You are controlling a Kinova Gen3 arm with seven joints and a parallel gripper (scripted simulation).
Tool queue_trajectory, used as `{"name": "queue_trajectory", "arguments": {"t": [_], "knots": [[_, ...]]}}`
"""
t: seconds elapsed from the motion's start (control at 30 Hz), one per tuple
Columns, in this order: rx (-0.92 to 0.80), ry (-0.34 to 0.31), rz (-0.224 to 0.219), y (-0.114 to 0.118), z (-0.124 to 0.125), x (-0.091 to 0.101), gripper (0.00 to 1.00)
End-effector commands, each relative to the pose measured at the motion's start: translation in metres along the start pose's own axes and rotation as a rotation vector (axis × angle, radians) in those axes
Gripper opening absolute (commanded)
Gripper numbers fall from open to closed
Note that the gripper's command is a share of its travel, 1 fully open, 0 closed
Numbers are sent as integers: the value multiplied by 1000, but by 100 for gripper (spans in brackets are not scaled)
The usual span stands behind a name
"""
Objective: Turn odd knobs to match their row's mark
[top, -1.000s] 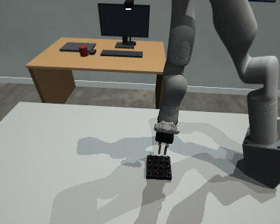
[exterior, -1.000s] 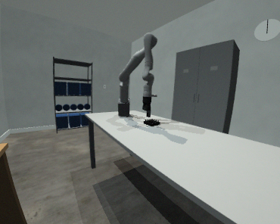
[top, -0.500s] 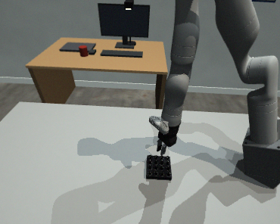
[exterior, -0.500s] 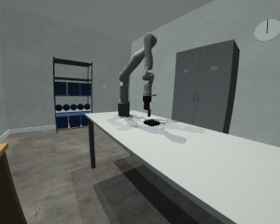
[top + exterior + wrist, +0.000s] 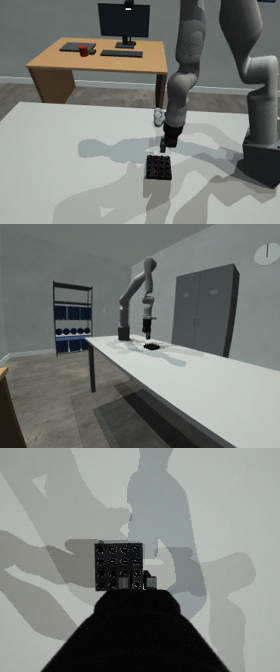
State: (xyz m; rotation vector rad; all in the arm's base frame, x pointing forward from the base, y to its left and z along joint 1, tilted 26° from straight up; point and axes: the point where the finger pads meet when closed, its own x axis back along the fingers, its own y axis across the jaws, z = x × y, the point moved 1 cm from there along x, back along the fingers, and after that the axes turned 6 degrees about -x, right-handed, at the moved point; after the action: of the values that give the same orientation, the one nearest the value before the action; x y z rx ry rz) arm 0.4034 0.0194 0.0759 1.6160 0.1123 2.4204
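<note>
the knob box (image 5: 159, 167) (image 5: 151, 348) (image 5: 115, 562) is on the white table (image 5: 57, 170) (image 5: 189, 375) (image 5: 240, 498), knobs upward. from the claw (image 5: 163, 150) (image 5: 148, 337) (image 5: 137, 576), it shows near six o'clock in the top view and toward five in the exterior view. in the wrist view, the middle of the box is toward ten or eleven o'clock from the midpoint between the fingertips, and the box's edges run nearly square with that view.

the claw points downward, its fingers partly open, well short of fully spread, with a clear gap between them. nothing is gripped. in the wrist view one fingertip covers a bit of the near side of the box, while the other shows just past the box's four o'clock corner; one knob near that corner can be seen through the gap. the exterior view shows the fingertips above the level of the knobs, and i make out no contact with the box. the line directions and printed names are too small for me to read reliably.

the arm (image 5: 187, 45) (image 5: 132, 292) reaches over the table. its dark base (image 5: 262, 163) (image 5: 123, 334) stands well apart from the box, near three o'clock from it in the top view and toward ten in the exterior view.
</note>
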Motion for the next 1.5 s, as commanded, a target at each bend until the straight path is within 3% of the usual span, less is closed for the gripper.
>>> {"name": "queue_trajectory", "arguments": {"t": [0.0,0.33,1.47], "knots": [[-53,1,0,-3,-2,2,46],[-156,0,-1,-1,-4,3,46],[-157,0,-1,-1,-4,3,46]]}}
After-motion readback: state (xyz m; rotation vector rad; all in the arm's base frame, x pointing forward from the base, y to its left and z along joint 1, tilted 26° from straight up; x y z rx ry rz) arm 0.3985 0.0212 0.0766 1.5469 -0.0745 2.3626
